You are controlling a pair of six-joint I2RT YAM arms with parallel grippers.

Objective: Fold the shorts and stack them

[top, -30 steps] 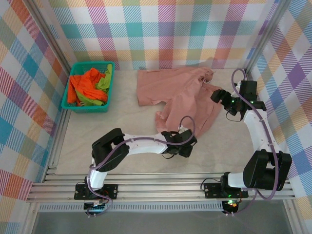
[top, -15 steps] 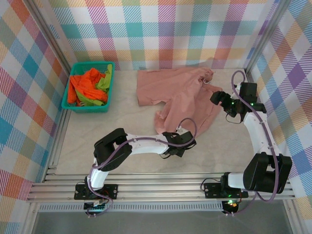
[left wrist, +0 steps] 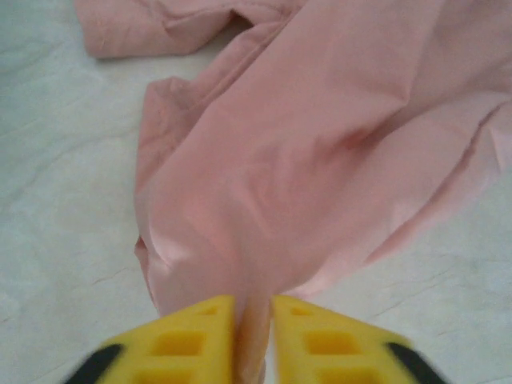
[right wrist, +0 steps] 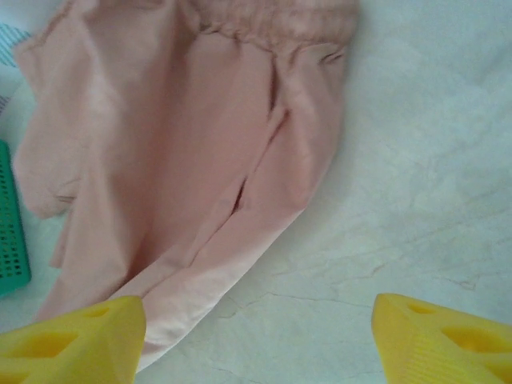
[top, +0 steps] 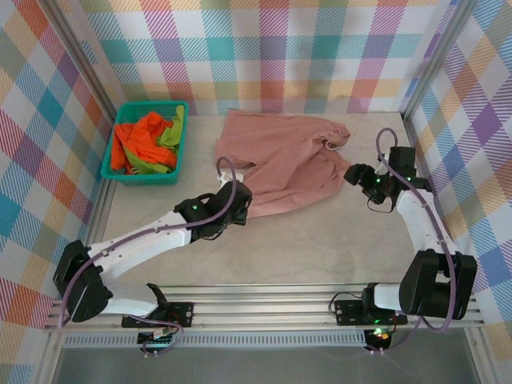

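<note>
The dusty pink shorts (top: 280, 156) lie spread at the back centre of the table, their gathered waist towards the right (right wrist: 272, 20). My left gripper (top: 242, 206) is at their near left corner, shut on a fold of the pink fabric (left wrist: 254, 320) pinched between its yellow fingers (left wrist: 192, 340). My right gripper (top: 350, 174) stands open just off the shorts' right edge; its left finger (right wrist: 72, 336) overlaps the pink hem and bare table lies between the fingers. The orange shorts (top: 140, 140) and the lime green shorts (top: 172, 132) lie bunched in the basket.
The teal mesh basket (top: 106, 164) stands at the back left, its corner also at the left edge of the right wrist view (right wrist: 12, 216). Checked walls close in three sides. The pale table top (top: 304, 240) runs bare in front of the shorts.
My left arm has shut on the shorts' near leg and swung left, pulling it out so the shorts lie flatter. The right gripper has dropped slightly towards the shorts' right edge.
</note>
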